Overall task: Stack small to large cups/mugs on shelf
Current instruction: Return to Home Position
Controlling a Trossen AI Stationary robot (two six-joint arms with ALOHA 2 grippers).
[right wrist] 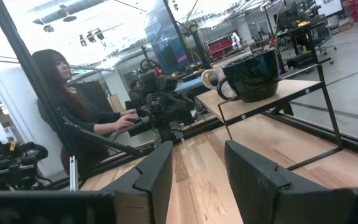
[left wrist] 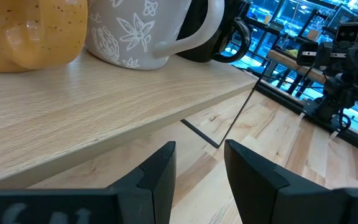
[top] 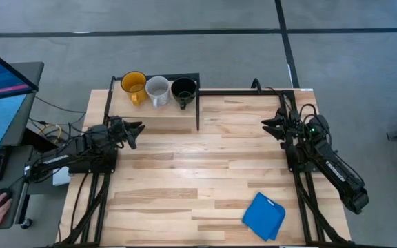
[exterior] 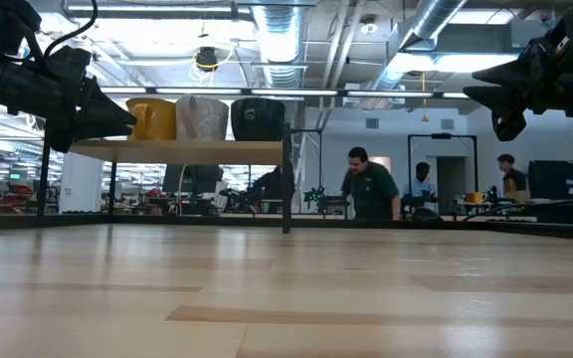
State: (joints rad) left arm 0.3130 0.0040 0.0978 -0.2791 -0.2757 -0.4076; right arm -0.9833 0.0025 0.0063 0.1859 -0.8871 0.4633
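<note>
High view: yellow-orange mug [top: 134,84], pale grey-white mug [top: 158,90] and glossy black mug [top: 183,89] sat lined on the light-wood shelf [top: 150,116], far left. My left gripper [top: 139,129] and right gripper [top: 267,125] were parted, empty. Risk: left one was near the shelf edge; a careless retract could clip it.

In the left wrist view the yellow mug [left wrist: 30,31] is cut off above, and the grey mug [left wrist: 135,31] hides most of the black mug [left wrist: 194,22].

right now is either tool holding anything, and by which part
Nothing is held. The left tool and right tool are open and empty; the yellow mug, grey-white mug and black mug stand free on the shelf.
</note>
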